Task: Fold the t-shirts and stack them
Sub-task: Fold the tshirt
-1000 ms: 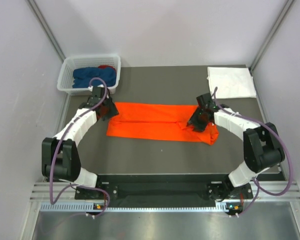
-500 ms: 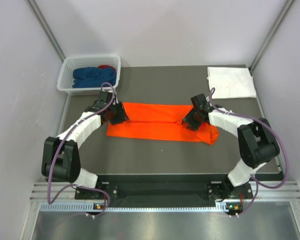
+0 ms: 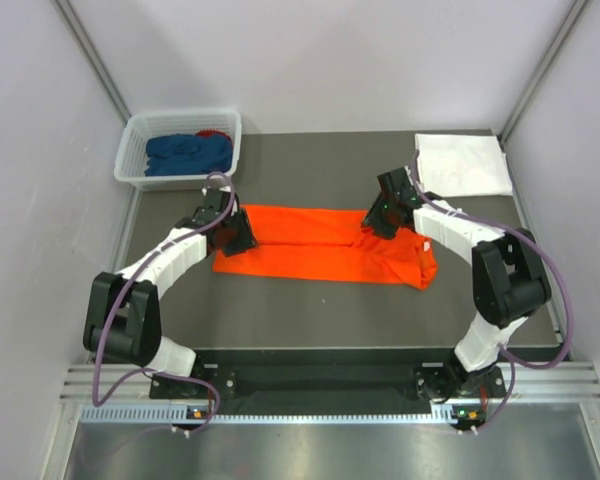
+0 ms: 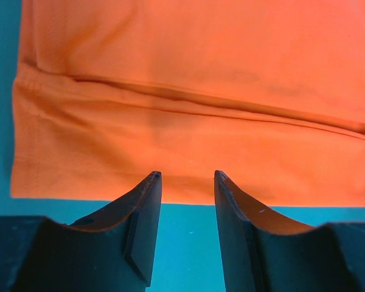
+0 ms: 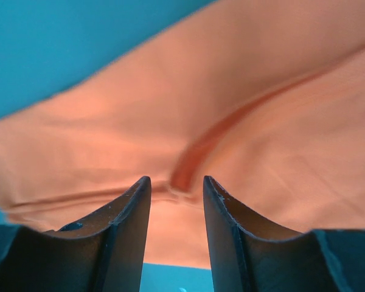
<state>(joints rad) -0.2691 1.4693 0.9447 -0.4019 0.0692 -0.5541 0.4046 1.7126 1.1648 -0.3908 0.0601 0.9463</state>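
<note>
1. Your orange t-shirt (image 3: 320,250) lies flat in the middle of the table (image 3: 310,310). It is folded into one long band that runs from left to right.
2. Your left gripper (image 4: 185,176) hangs over the left end of that band, with its tips right at the edge of the cloth. Its jaws are partly open and there is nothing between them.
3. Your right gripper (image 5: 176,180) sits low over the right part of the band, just above a raised crease. Its jaws are partly open too, a little less wide. You can see orange cloth through the gap, but no cloth looks pinched.
4. You have one gripper at each end. I think this is so both ends can be picked up together and the band stays straight when it is folded again.
5. The white t-shirt (image 3: 462,165) lies folded in the far right corner, well apart from the orange one. That spot looks like the place for the stack.
6. The dark blue t-shirt (image 3: 185,152) and the red t-shirt (image 3: 215,133) are bunched up in the basket (image 3: 126,160) at the far left corner. They are not yet folded.
7. So I think one shirt is done, one is partway, and two wait for you
</note>
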